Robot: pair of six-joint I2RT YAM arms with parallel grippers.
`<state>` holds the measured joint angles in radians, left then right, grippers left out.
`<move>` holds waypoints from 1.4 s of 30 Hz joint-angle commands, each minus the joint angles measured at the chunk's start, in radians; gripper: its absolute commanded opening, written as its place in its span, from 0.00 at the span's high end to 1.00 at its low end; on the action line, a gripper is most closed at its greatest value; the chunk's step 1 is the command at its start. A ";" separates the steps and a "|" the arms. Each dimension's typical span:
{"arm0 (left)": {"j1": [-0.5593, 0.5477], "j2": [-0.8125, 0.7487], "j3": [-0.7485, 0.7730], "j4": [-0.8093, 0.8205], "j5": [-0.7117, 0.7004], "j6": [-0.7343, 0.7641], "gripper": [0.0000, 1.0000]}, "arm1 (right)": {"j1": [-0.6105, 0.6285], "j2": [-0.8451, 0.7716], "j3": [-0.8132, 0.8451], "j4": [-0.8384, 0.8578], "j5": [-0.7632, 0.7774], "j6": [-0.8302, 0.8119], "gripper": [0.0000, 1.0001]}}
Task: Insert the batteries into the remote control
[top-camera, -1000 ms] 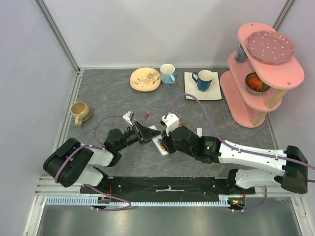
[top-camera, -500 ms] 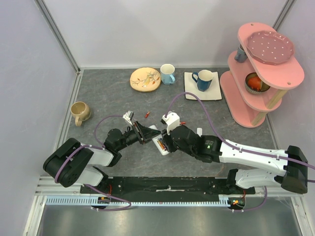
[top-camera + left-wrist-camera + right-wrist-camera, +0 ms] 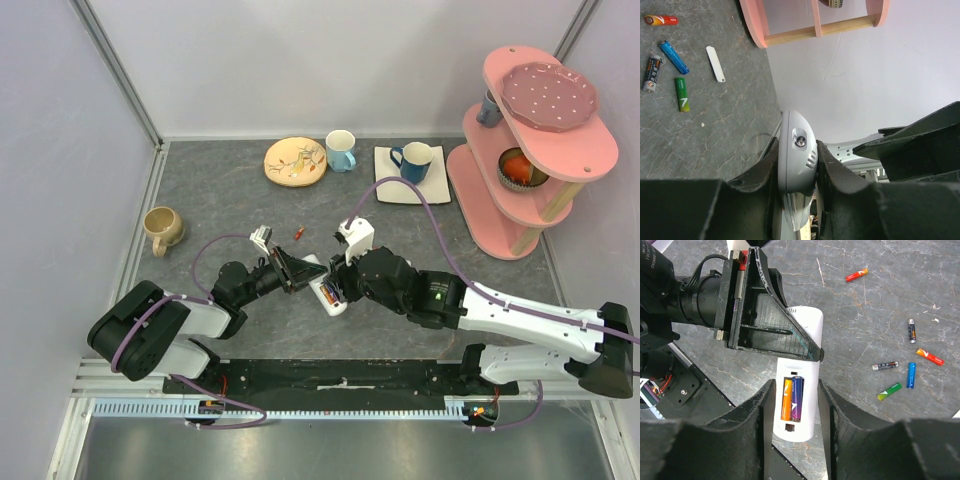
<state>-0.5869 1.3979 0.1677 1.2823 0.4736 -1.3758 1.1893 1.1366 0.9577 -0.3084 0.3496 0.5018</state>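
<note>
the left gripper (image 3: 796, 175) is clamped tight on one end of the remote control (image 3: 809, 385), which lies back side up with its battery bay uncovered. inside the bay an orange battery (image 3: 787, 399) and a purple battery (image 3: 797, 397) sit side by side. the right gripper (image 3: 796, 390) straddles the remote's other end, jaws spread with a gap on each side, gripping nothing. well apart from the remote, on the table (image 3: 865, 315), lie loose cells: two red batteries, a black battery, a grey battery (image 3: 911, 330), a blue battery (image 3: 911, 375) and a green battery (image 3: 889, 391).
</note>
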 commanded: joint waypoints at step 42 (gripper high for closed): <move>0.004 -0.014 0.036 0.368 0.086 0.057 0.98 | -0.373 -0.044 -0.304 0.385 -0.693 0.572 0.24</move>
<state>-0.5846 1.3975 0.1841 1.2888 0.5350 -1.3590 0.8276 1.0813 0.6605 -0.0059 -0.3202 1.0218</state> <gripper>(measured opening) 0.323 0.765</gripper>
